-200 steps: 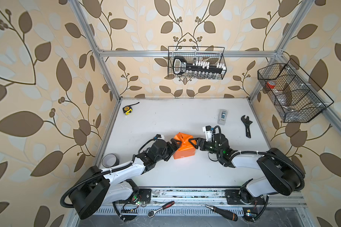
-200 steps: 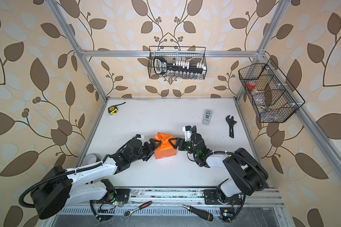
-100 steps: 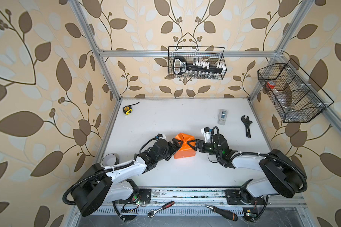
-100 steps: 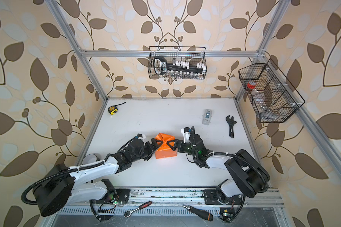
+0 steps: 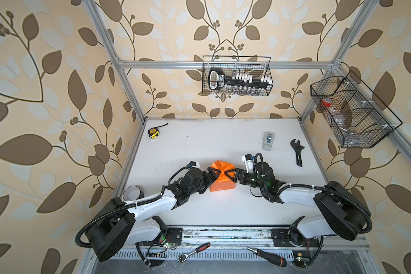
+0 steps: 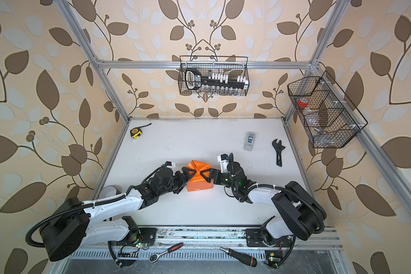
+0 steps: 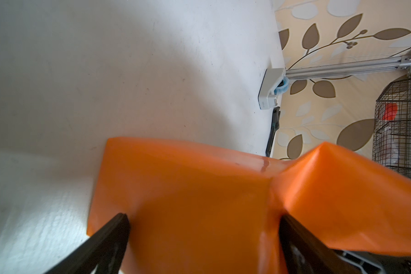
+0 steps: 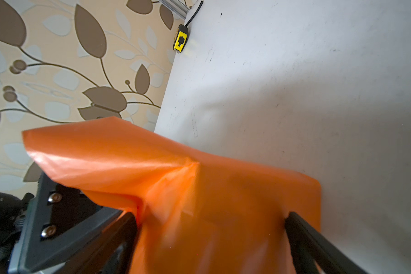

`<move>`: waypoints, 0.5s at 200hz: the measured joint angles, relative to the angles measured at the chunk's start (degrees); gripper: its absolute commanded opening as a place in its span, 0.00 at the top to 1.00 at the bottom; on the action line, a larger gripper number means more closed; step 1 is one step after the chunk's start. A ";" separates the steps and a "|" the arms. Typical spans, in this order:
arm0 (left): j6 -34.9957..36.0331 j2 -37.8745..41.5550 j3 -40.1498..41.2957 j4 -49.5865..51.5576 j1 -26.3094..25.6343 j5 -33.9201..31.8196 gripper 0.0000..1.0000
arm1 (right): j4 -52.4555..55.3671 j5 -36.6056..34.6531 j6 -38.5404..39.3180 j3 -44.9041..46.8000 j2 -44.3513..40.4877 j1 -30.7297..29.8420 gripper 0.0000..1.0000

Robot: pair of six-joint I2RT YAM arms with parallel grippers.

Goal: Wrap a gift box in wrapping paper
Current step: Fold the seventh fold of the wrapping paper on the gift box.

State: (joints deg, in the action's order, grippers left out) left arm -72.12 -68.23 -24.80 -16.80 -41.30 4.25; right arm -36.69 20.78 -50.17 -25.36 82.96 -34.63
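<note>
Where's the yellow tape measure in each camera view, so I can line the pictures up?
Top view: tape measure in the far left corner of the table.
Top view: tape measure in that same corner.
Left wrist: not in it.
Right wrist: tape measure at the table's edge, beyond the wrapping paper.
Shared landmark: the orange wrapping paper, in all four views.

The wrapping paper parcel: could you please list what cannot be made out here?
- The gift box: hidden in every view by the wrapping paper.
- The left gripper's base: cut off by its wrist view's edge.
- Paper nearest the right gripper: blurred in the right wrist view.
</note>
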 measured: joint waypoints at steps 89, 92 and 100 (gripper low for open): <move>-0.02 -0.11 0.00 -0.02 0.00 -0.22 0.01 | 1.29 -0.04 -0.09 -0.74 0.35 -0.24 0.03; -0.02 -0.11 0.00 -0.02 0.00 -0.22 0.01 | 1.31 -0.07 0.07 -0.76 0.35 -0.24 0.03; 0.00 -0.11 0.00 -0.02 0.00 -0.24 0.01 | 1.42 -0.15 0.13 -0.79 0.35 -0.26 0.04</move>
State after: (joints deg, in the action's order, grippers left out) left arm -72.12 -68.34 -24.80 -16.82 -41.30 4.01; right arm -35.27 20.62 -50.04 -26.15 83.31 -34.89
